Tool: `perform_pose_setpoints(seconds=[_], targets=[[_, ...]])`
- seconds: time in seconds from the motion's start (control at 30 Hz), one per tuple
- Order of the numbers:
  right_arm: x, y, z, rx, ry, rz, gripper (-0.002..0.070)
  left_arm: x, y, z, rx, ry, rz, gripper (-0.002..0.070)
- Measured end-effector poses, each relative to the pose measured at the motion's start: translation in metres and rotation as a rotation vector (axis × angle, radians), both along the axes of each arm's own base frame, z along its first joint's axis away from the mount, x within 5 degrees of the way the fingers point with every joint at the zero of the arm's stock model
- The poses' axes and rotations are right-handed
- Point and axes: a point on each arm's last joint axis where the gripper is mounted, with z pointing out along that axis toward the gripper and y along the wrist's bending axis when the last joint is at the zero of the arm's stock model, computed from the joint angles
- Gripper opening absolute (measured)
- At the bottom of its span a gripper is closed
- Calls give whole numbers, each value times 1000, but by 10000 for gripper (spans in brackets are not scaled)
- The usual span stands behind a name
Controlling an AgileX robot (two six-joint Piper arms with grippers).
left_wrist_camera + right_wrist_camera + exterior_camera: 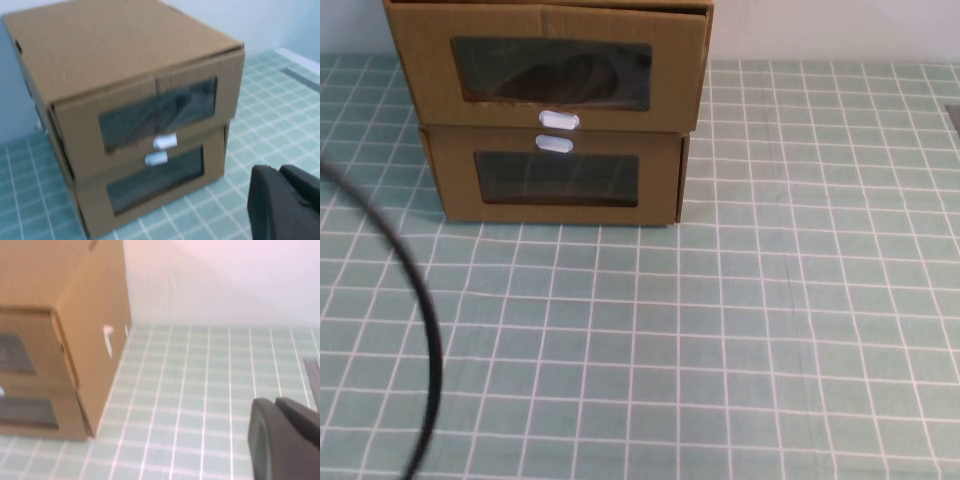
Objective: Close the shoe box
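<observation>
**Two stacked cardboard boxes on a tiled table, both grippers largely out of sight**

Nearest the high camera, a blurred black cable (pixel 420 330) curves across the table's left side, cut off at the lower edge. Beyond it lies the pale green table surface with a white grid (pixel 770 330). At the far left of the table stands the brown cardboard drawer-style shoe box (pixel 550 75) with a large dark window (pixel 552 72) and a small white pull tab (pixel 558 121) just below that window. It sits on top of a similar brown cardboard box (pixel 555 178), whose white tab (pixel 554 144) lies above its smaller window. The upper box's drawer front juts slightly forward of the lower box; its top is cut off in the high view. The contents behind the window are too dark to identify.

The left gripper (pixel 285 202) shows only as a dark, blurred mass in the left wrist view, near the boxes' front; its opening cannot be told. The right gripper (pixel 282 437) appears likewise in the right wrist view, off the boxes' right side; its state cannot be told.
</observation>
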Motion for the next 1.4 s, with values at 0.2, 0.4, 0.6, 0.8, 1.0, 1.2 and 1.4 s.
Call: perform_pose_setpoints(seconds=[0.2,0.4,0.6,0.8,1.0,1.2,1.4], targets=[[-38,-13,-70,42,23,9,-15,-45,14,-56,91,-42,79,-5],[-71,-26,-135,-21,6,22,-15,-82,25,-88,11,-154,190,-5],[-85,-31,-158,-47,-65,40,-15,-89,28,-115,13,-167,212,-5],[-88,-32,-156,-44,-98,48,-15,-87,28,-121,19,-149,212,-5],[-88,-32,-157,-48,-95,48,-15,-87,28,-121,26,-144,212,-5],[-88,-32,-158,-50,-96,48,-15,-87,28,-122,31,-137,209,-5],[-88,-32,-158,-50,-96,48,-15,-87,28,-122,31,-137,209,-5]])
